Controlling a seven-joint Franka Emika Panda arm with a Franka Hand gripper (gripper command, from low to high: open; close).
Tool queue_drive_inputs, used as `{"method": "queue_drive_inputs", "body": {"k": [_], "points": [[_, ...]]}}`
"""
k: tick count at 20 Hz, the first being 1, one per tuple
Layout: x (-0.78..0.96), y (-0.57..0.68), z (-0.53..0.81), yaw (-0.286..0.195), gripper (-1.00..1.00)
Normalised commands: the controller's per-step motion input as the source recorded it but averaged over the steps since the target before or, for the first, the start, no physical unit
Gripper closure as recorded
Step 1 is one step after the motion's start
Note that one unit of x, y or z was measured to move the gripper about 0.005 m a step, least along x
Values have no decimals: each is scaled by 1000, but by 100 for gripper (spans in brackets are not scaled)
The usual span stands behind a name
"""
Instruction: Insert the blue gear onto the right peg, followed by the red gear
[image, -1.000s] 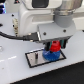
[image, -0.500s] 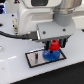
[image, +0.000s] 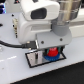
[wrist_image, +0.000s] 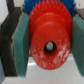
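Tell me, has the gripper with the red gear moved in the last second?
Yes. In the exterior view the gripper holds the red gear lower than before over the dark base plate, above the blue gear.

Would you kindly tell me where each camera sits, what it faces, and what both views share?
Exterior view: off the arm and above, looking down at the base plate; shows the white arm and the end effector over the red gear.
Wrist view: on the wrist, looking along the end effector; its green pads flank the red gear, the blue gear beyond.
Shared: red gear, end effector.
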Motion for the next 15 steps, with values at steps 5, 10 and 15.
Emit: {"method": "queue_drive_inputs", "body": {"k": [5,10,15], "points": [[104,33,47,0,-100],[83,90,97,0,100],[117,57,58,0,-100]]}}
